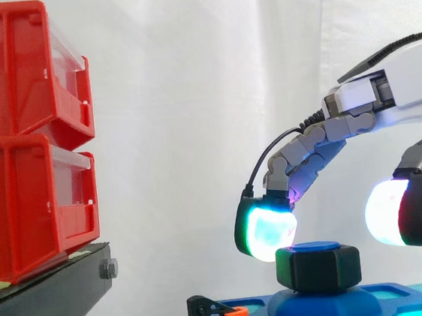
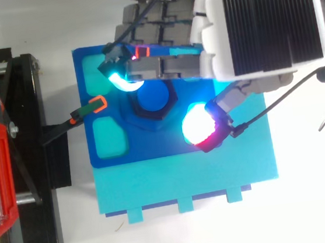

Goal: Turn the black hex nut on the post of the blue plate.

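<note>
We are hovering our hand [image 1: 312, 151] wide and empty over the black hex nut [image 1: 318, 269], judging it rigid, best pinched across opposite flats.

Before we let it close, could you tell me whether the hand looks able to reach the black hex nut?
Probably yes: the open hand hangs just above the black hex nut, its pads flanking it, with nothing between them.

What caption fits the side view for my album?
Robot hand poised over the black nut on the blue plate.
</note>
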{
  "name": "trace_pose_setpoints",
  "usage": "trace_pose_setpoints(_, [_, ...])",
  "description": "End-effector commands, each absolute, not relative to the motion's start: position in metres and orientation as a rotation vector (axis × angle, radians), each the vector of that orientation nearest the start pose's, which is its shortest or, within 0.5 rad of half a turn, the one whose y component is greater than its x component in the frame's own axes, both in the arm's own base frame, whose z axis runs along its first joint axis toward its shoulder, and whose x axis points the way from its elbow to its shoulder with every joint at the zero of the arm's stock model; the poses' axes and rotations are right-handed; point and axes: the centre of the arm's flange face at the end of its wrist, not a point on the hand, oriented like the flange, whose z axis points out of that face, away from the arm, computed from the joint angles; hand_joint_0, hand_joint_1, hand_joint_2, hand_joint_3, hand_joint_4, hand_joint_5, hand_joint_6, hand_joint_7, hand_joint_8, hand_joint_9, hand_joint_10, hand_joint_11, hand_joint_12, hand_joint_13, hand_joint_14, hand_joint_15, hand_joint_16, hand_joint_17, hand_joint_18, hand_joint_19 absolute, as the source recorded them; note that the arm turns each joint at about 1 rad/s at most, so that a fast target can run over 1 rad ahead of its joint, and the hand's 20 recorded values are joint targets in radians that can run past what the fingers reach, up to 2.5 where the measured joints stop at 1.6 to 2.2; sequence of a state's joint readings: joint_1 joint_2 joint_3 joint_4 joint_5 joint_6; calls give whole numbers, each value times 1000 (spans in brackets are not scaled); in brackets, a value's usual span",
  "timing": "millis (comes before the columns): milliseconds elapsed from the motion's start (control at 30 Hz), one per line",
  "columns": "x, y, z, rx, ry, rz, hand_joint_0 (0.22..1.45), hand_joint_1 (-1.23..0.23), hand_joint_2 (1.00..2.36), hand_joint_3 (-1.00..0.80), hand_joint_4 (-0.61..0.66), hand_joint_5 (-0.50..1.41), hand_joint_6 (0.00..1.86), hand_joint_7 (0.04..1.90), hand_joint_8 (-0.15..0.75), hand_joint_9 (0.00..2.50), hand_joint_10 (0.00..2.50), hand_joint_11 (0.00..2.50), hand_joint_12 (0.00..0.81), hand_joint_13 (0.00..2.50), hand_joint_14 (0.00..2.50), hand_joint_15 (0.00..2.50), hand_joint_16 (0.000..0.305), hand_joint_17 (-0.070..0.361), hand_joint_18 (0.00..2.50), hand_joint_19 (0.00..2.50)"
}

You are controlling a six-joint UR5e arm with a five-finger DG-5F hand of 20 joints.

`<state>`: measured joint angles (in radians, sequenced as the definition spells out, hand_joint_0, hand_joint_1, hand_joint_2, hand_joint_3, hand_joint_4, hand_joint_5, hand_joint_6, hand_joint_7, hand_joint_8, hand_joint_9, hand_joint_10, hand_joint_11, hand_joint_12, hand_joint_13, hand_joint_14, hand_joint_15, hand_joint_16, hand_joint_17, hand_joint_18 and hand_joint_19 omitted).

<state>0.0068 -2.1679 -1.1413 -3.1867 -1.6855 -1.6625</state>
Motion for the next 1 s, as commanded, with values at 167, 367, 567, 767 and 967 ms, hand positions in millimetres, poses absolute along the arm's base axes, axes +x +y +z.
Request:
trace_pose_setpoints(167, [698, -134, 331, -175, 1770, 58, 502, -433, 1002, -472, 245, -162, 503, 874, 286, 522, 0, 0, 360, 503, 3, 85, 55, 124, 419, 225])
trace_pose_setpoints(367, [701, -127, 334, -169, 1757, 67, 502, -433, 1002, -475, 241, -163, 503, 871, 284, 523, 0, 6, 359, 500, 3, 88, 55, 124, 419, 218])
trace_pose_setpoints(567, [706, -118, 335, -143, 1740, 69, 502, -432, 1002, -472, 244, -162, 503, 871, 286, 525, 0, 0, 359, 500, 3, 87, 55, 123, 419, 224])
trace_pose_setpoints(767, [719, -95, 338, -131, 1675, 87, 501, -431, 1002, -470, 244, -162, 503, 872, 286, 526, 1, 0, 358, 500, 4, 91, 55, 123, 420, 217])
trace_pose_setpoints(967, [730, -81, 323, -117, 1667, 87, 501, -431, 1002, -472, 245, -162, 503, 868, 287, 528, 0, 2, 358, 500, 3, 84, 55, 124, 419, 217])
